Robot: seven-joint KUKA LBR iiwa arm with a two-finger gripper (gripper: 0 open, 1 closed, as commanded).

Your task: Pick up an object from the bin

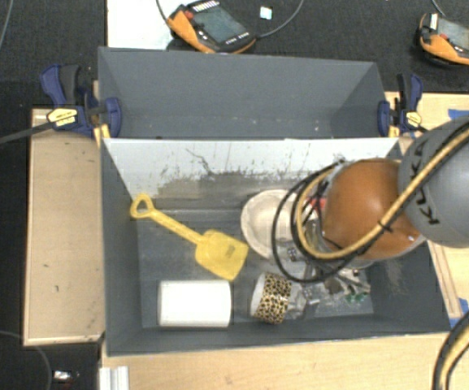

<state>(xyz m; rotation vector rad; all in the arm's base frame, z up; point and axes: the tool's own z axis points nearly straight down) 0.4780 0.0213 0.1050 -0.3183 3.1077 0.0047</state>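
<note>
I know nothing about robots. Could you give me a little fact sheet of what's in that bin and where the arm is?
Container: grey metal bin
Left: yellow plastic toy shovel, lying flat
Front left: white rectangular block
Front middle: leopard-print roll
Centre: white round bowl, partly hidden by the arm
Arm: reaches in from the right, orange cover at its wrist
Gripper: gripper is low at front right, next to the leopard-print roll
Holding anything: cannot tell

Scuffed matt metal bin (pixel 177 173) — glossy plastic shovel (pixel 206 246)
</note>
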